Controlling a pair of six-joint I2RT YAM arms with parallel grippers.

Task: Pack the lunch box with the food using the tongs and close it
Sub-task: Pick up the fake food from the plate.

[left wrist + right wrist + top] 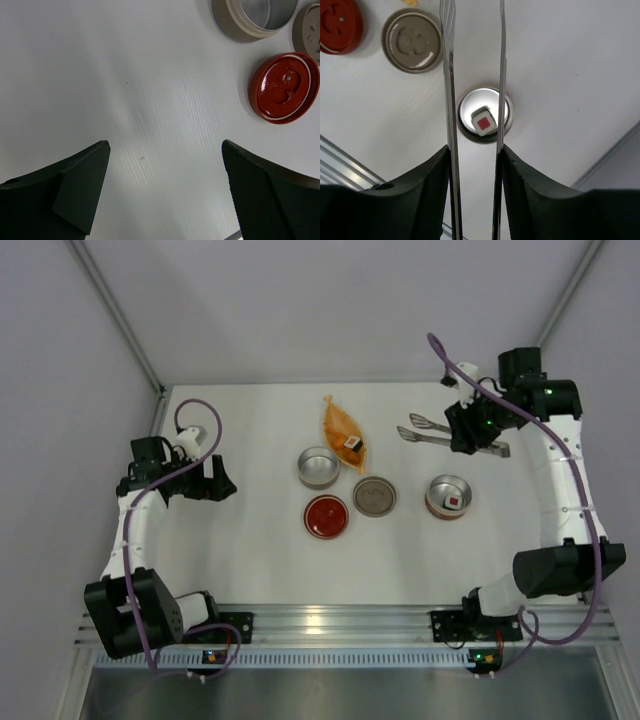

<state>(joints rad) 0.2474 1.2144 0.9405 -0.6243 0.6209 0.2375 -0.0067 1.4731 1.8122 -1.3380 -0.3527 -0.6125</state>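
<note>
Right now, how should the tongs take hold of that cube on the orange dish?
Pinch the cube across two opposite flat sides, with the tongs coming straight down. It sits white top up on the shallow orange dish, so its sides are likely exposed.

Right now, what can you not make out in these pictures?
- Tips of the tongs: right wrist view, cut off by the top edge.
- The food on the orange dish: right wrist view, out of the frame.
- One lunch box container: left wrist view, top edge cuts it off.
</note>
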